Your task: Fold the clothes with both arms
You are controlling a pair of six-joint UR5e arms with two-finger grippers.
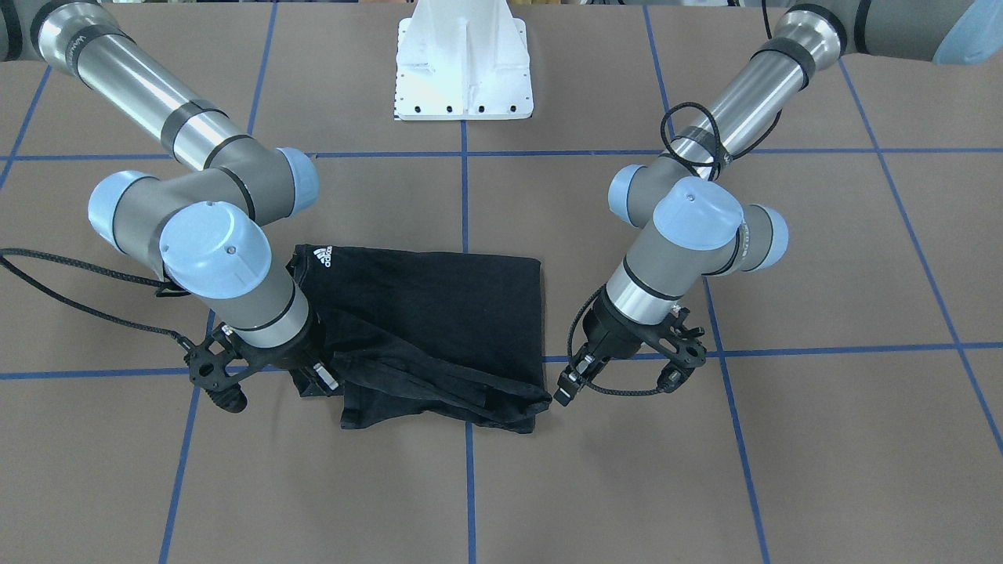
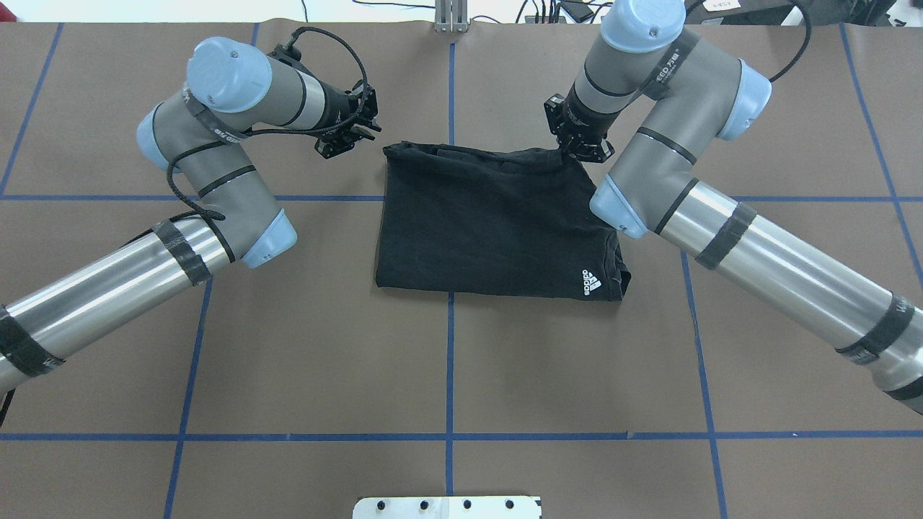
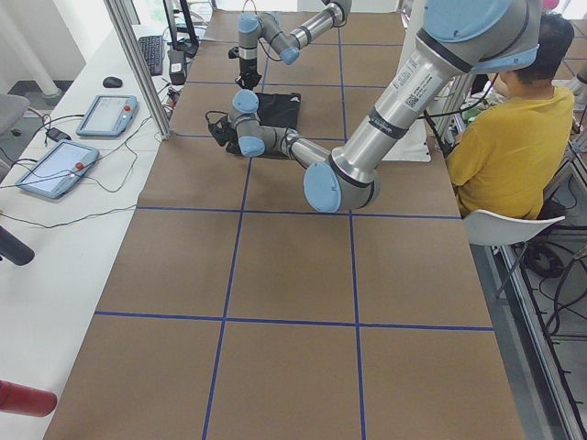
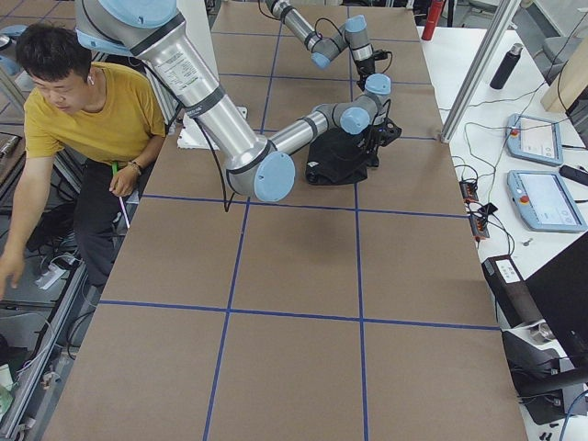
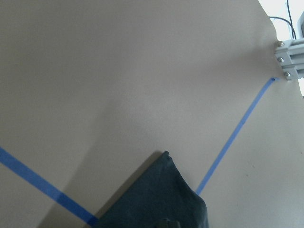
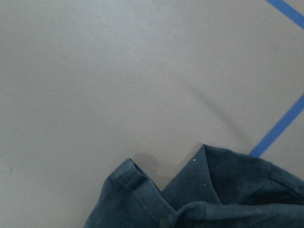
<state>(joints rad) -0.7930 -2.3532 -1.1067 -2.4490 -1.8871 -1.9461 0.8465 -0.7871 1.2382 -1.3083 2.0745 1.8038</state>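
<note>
Left claw (image 2: 345, 137), upper left of centre, sits just off the black T-shirt (image 2: 490, 216) corner; cannot tell whether released or clenched. T-shirt lies folded mid-frame on the bench (image 2: 288, 360), white three-stripe logo (image 2: 591, 282) at its lower right, lettering too small to read. Right claw (image 2: 580, 146) touches its upper right corner; cannot tell whether it grasps.

**Robotics laboratory, two-arm test bench**

The setting is a robotics lab. A left arm (image 2: 94, 288) and a right arm (image 2: 786, 267) reach over a table (image 2: 324, 360) covered in brown sheeting and gridded with blue tape (image 2: 449, 360). A white pedestal (image 1: 462, 70) stands at its edge. A white side bench (image 3: 46, 266) carries touchscreen tablets (image 3: 105, 115), a keyboard (image 3: 151, 55), a mouse (image 3: 112, 82) and loose cables. An aluminium post (image 3: 138, 69) rises at the table edge. An operator (image 3: 504, 137) in a yellow shirt sits beside the rig.
</note>
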